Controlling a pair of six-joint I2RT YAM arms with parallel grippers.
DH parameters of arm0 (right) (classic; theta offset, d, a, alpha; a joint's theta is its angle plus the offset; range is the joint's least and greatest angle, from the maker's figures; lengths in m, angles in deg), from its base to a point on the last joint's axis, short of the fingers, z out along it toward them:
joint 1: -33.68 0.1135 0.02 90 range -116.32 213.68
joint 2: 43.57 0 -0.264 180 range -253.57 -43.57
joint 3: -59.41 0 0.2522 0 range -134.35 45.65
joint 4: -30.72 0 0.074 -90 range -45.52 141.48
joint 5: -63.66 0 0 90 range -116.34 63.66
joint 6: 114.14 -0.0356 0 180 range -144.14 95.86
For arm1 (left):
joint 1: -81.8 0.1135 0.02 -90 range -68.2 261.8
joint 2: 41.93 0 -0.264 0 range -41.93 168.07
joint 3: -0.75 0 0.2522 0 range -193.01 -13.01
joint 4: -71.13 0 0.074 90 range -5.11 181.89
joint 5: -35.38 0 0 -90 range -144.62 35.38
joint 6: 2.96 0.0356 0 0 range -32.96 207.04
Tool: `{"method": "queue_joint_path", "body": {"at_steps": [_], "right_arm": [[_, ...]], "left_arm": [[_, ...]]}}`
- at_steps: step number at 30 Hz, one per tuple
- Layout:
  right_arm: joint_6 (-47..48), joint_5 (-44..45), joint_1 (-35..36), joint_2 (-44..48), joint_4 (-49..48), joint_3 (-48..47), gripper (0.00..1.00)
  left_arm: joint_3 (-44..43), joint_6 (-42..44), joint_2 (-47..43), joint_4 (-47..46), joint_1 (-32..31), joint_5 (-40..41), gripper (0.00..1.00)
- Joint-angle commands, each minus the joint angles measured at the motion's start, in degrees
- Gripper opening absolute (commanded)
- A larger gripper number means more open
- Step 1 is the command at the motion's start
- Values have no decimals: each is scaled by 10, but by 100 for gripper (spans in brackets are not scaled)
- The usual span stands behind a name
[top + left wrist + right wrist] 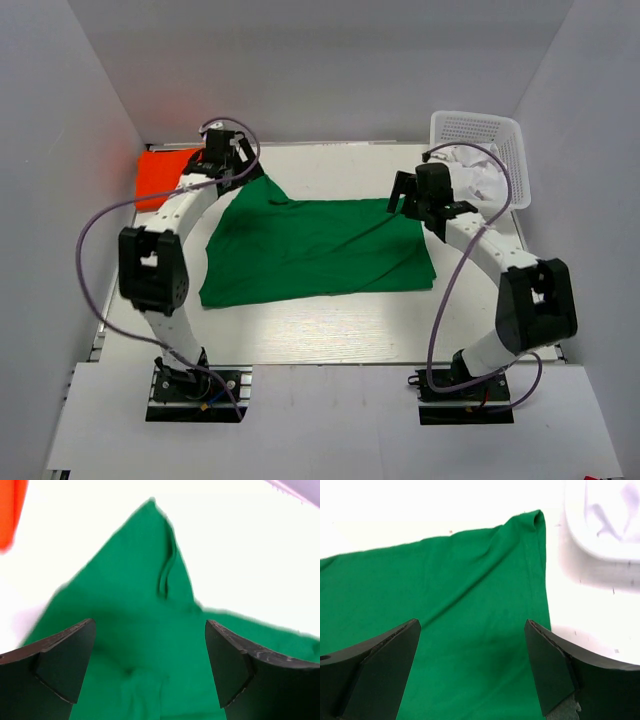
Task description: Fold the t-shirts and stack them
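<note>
A deep green t-shirt (315,248) lies spread in the middle of the table, with a pointed corner at its far left (152,502). An orange-red t-shirt (165,172) lies folded at the far left; a strip of it shows in the left wrist view (10,510). My left gripper (232,160) is open above the green shirt's far left corner (150,630), holding nothing. My right gripper (405,195) is open above the shirt's far right corner (470,630), also empty. The green cloth (470,580) fills the space under both sets of jaws.
A white mesh basket (480,135) with white cloth in it stands at the far right; its rim shows in the right wrist view (590,545). Grey walls enclose the table on left, right and back.
</note>
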Motion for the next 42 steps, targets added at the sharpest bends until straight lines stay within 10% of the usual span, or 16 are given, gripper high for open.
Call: {"method": "queue_joint_path", "body": {"at_steps": [1, 10, 33, 40, 42], "right_arm": [[-5, 20, -7, -58, -4, -59, 90], [35, 10, -19, -135, 12, -142, 90], [47, 10, -49, -246, 56, -228, 90], [38, 15, -51, -292, 63, -280, 90], [31, 14, -51, -318, 74, -298, 90]], "left_arm": [[-114, 36, 93, 25, 8, 30, 100], [-451, 81, 358, 102, 25, 15, 100], [-400, 152, 447, 20, 38, -108, 51], [-362, 152, 422, -7, 38, -106, 0], [-354, 152, 415, -22, 38, -106, 0]]}}
